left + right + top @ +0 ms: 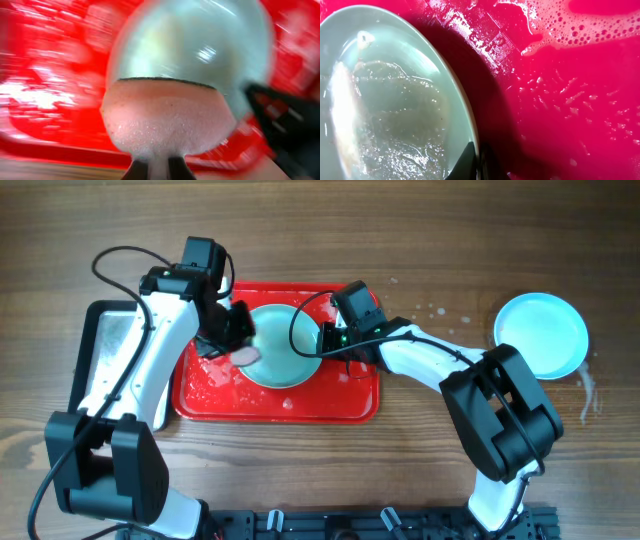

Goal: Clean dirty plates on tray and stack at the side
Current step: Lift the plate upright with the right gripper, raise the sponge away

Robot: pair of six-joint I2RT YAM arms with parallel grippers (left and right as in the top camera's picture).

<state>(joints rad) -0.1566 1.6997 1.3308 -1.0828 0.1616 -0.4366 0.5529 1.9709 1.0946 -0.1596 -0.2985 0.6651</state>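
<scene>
A pale blue plate (283,348) sits tilted on the red tray (210,402), wet and soapy. My left gripper (240,345) is shut on a pink sponge (167,122) at the plate's left rim (195,45). My right gripper (322,340) is shut on the plate's right rim (395,110), holding that edge above the tray (570,100). More clean pale blue plates (540,332) lie stacked on the table at the far right. The left wrist view is motion-blurred.
A black-rimmed silvery metal tray (103,345) lies at the left, partly under my left arm. Soapy water and foam spread over the red tray. Water drops lie on the wood near the right stack.
</scene>
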